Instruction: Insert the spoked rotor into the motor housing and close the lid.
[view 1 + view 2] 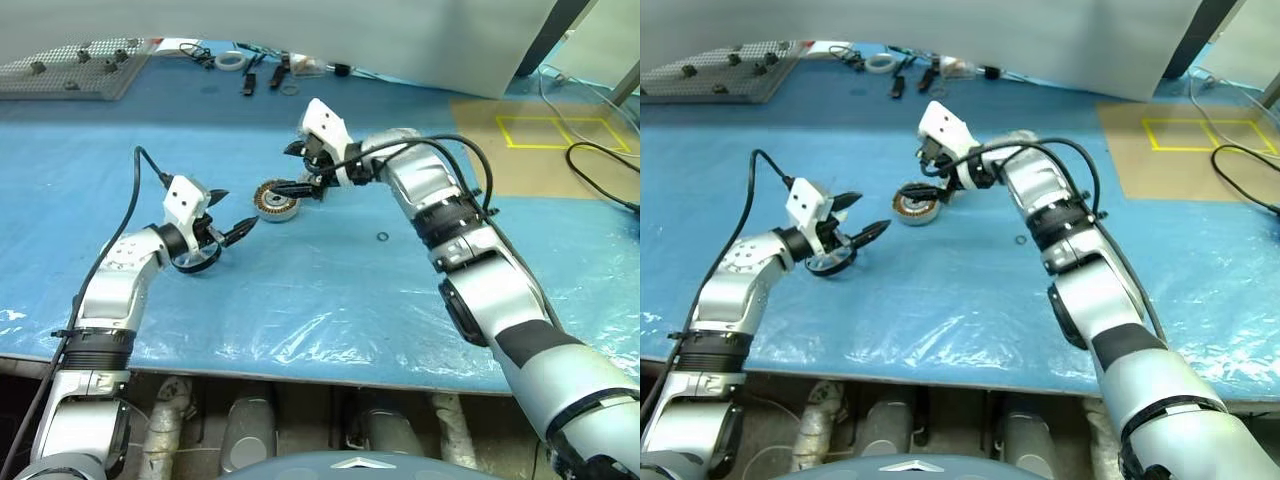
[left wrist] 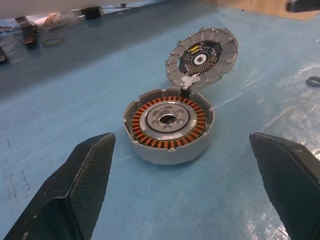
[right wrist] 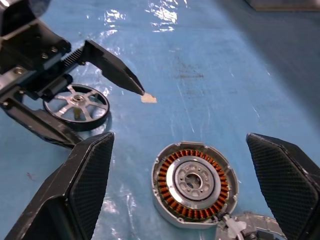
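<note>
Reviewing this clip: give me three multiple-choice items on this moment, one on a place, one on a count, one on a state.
1. Where is the small silvery spoked rotor?
A. On the blue sheet beside the left gripper
B. Inside the housing
C. Held by the right gripper

2. How many black rings lie loose on the blue table sheet?
A. None
B. One
C. Three

3. The flat pale silver lid is:
A. Shut
B. Standing open at the rim of the copper-wound grey motor housing
C. Missing

Answers: 1 A, it lies by those fingers; 2 B, one small ring; 3 B, windings exposed.
</note>
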Motion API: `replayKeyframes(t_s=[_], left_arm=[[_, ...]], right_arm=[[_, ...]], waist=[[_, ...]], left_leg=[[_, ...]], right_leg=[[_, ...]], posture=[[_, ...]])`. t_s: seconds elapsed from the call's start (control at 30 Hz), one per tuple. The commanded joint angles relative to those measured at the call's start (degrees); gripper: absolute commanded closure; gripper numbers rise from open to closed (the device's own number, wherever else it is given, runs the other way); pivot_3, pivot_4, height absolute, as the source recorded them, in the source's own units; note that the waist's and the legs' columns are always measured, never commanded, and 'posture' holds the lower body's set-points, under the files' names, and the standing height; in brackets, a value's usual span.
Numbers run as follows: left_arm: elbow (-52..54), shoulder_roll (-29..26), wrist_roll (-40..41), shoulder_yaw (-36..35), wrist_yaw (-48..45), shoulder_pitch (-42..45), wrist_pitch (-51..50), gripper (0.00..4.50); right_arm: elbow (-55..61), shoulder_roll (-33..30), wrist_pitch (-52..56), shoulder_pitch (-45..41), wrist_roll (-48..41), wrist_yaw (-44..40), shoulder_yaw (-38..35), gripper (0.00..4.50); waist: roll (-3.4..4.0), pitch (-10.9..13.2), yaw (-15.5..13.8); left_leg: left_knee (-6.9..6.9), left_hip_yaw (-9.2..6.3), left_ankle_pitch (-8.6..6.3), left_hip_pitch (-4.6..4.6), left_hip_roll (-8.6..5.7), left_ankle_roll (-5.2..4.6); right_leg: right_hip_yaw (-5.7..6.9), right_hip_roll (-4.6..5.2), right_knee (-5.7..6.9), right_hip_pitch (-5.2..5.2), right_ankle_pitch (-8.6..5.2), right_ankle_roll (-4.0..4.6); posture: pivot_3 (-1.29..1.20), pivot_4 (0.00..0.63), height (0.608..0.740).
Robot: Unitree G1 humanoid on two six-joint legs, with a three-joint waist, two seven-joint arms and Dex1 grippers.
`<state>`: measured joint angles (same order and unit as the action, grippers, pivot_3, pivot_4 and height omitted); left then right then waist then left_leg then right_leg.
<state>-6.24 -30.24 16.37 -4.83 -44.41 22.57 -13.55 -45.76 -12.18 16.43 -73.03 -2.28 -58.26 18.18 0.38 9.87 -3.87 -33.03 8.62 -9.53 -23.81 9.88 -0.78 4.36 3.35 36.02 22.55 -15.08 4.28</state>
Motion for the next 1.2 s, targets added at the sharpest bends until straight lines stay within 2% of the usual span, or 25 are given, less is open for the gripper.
replayKeyframes(t_s=[0.03, 0.2, 0.37, 0.77, 0.97, 1.2], left_arm=[[4.44, -0.18, 1.07, -1.42, 0.62, -1.82, 0.38, 0.00], [9.49, 0.15, 2.19, -2.52, 2.07, -6.10, -0.59, 0.00], [12.35, 2.82, 2.45, -2.63, 6.30, -7.33, -1.29, 0.00], [20.99, 2.38, 3.04, -4.35, 9.76, -14.76, -4.34, 0.00], [24.28, 2.19, 3.55, -5.09, 11.09, -17.46, -6.09, 0.00], [27.02, 2.43, 3.95, -5.51, 12.64, -19.22, -7.61, 0.00]], right_arm=[[-10.21, 1.70, -5.70, -6.42, 3.21, -1.34, 0.37, 0.03], [-23.93, 5.78, -11.34, -12.75, 9.67, 0.65, 2.35, 0.03], [-29.54, 9.79, -13.50, -15.62, 13.53, 3.46, 1.80, 0.03], [-32.62, 14.53, -17.39, -13.18, 19.69, 11.21, 1.15, 0.03], [-32.73, 16.12, -18.19, -9.98, 19.68, 9.97, -0.36, 0.03], [-33.00, 18.62, -17.18, -8.60, 19.81, 12.27, -2.30, 0.03]], waist=[[0.00, 0.00, 0.08], [-0.01, 0.03, 0.29], [0.06, 0.07, 0.42], [0.07, 0.08, 1.40], [0.08, 0.08, 1.38], [0.08, 0.08, 1.43]], left_leg=[[-0.01, 0.01, 0.00, -0.07, 0.00, 0.00], [-0.17, 0.02, -0.02, -0.40, 0.11, -0.03], [-0.32, 0.02, -0.10, -0.36, 0.24, -0.13], [-0.33, 0.05, -0.10, -0.36, 0.25, -0.13], [-0.35, 0.05, -0.10, -0.36, 0.24, -0.13], [-0.36, 0.05, -0.10, -0.34, 0.25, -0.13]], right_leg=[[0.00, 0.01, 0.06, 0.09, 0.00, 0.00], [0.04, 0.00, 0.67, 0.64, -0.23, 0.38], [0.07, -0.07, 0.87, 0.66, -0.28, 0.47], [0.04, -0.07, 0.86, 0.66, -0.28, 0.47], [0.03, -0.07, 0.87, 0.64, -0.28, 0.46], [0.03, -0.07, 0.89, 0.65, -0.28, 0.47]], posture=[[0.00, 0.150, 0.740], [0.00, 0.150, 0.740], [0.00, 0.150, 0.740], [0.00, 0.150, 0.740], [0.00, 0.150, 0.740], [0.00, 0.150, 0.740]])
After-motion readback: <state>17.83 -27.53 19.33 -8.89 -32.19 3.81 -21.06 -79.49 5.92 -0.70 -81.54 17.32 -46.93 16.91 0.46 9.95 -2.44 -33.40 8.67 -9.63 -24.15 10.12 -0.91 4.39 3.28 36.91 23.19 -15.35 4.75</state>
